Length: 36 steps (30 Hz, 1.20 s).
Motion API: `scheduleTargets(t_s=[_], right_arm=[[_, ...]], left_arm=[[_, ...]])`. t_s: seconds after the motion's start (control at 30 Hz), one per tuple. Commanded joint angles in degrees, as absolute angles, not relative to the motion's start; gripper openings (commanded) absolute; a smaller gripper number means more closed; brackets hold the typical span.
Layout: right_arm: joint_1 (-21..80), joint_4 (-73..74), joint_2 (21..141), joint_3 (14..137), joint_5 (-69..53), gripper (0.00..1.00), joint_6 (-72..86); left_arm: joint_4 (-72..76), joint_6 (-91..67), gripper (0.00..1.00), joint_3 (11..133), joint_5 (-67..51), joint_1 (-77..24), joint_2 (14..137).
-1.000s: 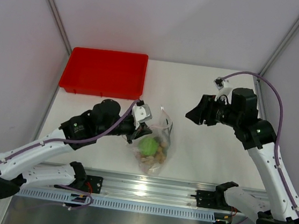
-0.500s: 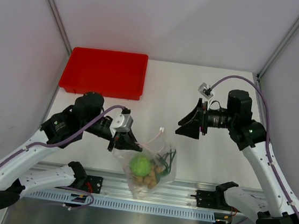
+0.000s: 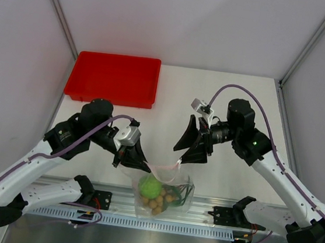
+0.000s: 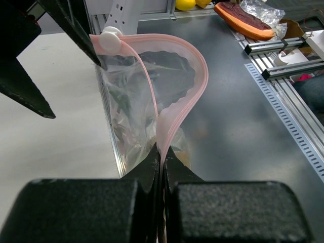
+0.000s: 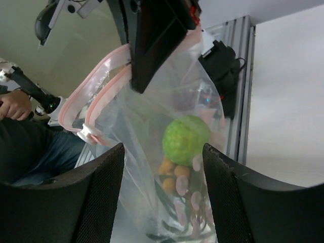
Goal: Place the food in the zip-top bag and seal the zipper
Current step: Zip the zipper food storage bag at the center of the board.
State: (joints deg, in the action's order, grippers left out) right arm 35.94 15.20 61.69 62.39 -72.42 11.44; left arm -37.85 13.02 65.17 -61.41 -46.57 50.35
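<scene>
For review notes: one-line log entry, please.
left fingers: shut on clear plastic zip-top bag | right fingers: open | round lime-green fruit: inside bag

I see a red tray (image 3: 113, 79) at the far left corner of the table (image 3: 171, 93), near the back wall. Along the near edge runs an aluminium rail (image 3: 118, 200), with a perforated strip (image 3: 139, 221) just in front of it. My left wrist camera looks past the table edge to a dark grey surface (image 4: 243, 136), some yellow fruit (image 4: 185, 4), an orange-red slab (image 4: 243, 20) and crumpled plastic (image 4: 260, 10) beside it. The right wrist camera shows me a person in jeans (image 5: 35, 157), a hand (image 5: 15, 104) on a dark handle (image 5: 38, 96).
</scene>
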Motion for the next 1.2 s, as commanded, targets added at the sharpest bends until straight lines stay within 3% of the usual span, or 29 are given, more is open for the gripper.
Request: scheduleTargets(t_s=[0.0,0.53,0.73,0.83,0.87,0.93,1.13,1.17], right_arm=[[37.6,6.3,59.4,60.8,-75.3,0.66,16.2],[41.7,3.5,55.7,59.6,-75.2,0.65,21.6],[47.0,1.2,58.6,60.3,-72.1,0.59,22.3],[47.9,0.7,60.1,60.8,-69.9,0.36,22.3],[48.0,0.7,60.3,60.8,-69.4,0.22,22.7],[48.0,0.7,60.6,60.5,-68.0,0.03,22.9],[46.3,3.4,59.7,58.9,-60.9,0.0,22.2],[45.9,4.1,59.1,58.3,-58.1,0.0,22.3]], left_arm=[[-34.8,12.7,0.01,67.6,-64.7,-45.4,49.4],[-34.1,11.6,0.0,67.9,-65.0,-43.1,48.6],[-31.8,9.7,0.01,67.9,-65.7,-42.9,49.2],[-32.0,9.8,0.01,67.9,-65.6,-42.9,49.7],[-32.0,9.8,0.0,67.9,-65.4,-42.9,49.7],[-32.3,10.0,0.01,67.4,-65.0,-42.9,49.5],[-32.9,10.5,0.01,65.2,-58.9,-42.6,49.4],[-32.7,9.8,0.12,64.3,-54.6,-42.5,49.1]])
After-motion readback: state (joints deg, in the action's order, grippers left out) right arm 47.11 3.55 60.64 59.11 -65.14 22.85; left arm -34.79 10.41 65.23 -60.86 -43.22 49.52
